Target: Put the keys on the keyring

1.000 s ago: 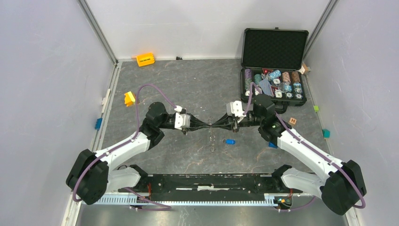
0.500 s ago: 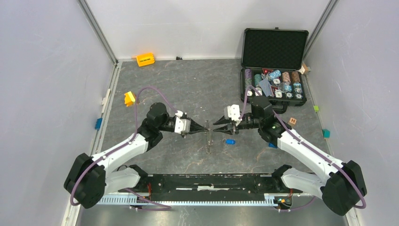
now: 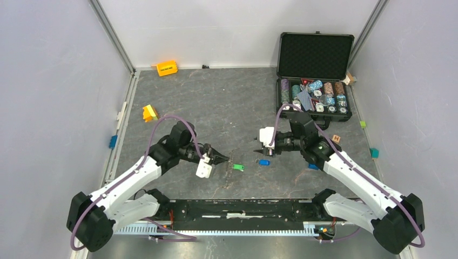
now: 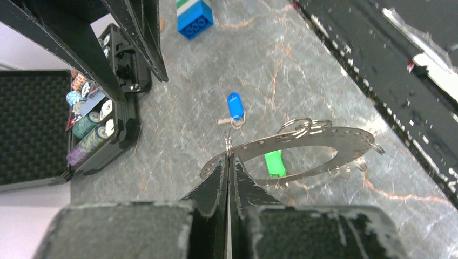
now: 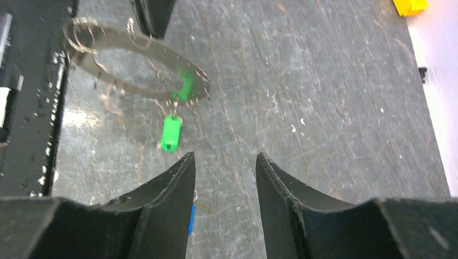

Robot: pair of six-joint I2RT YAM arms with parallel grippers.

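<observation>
Left tool (image 4: 229, 162) is clenched tight on the rim of the keyring (image 4: 345, 141), holding it upright above the bench (image 3: 216, 102), near the middle. And there's the green key (image 4: 274, 163), showing through the wide hole. From the right wrist view it looks to dangle just under the ring's rim, so I'd call that one threaded, though the link itself is too small and blurred to be sure. The right tool (image 5: 224, 162) hangs with its jaws parted and nothing in them, well apart from the ring. The blue key (image 4: 235, 105) lies loose on the bench, near the ring and almost under the right tool. By my reading the blue key is the step in hand. The next move calls for the right tool to drop down, pinch that small plastic head without skidding it away, then carry its tiny loop across to the ring, while the left holds the ring steady and upright.
</observation>
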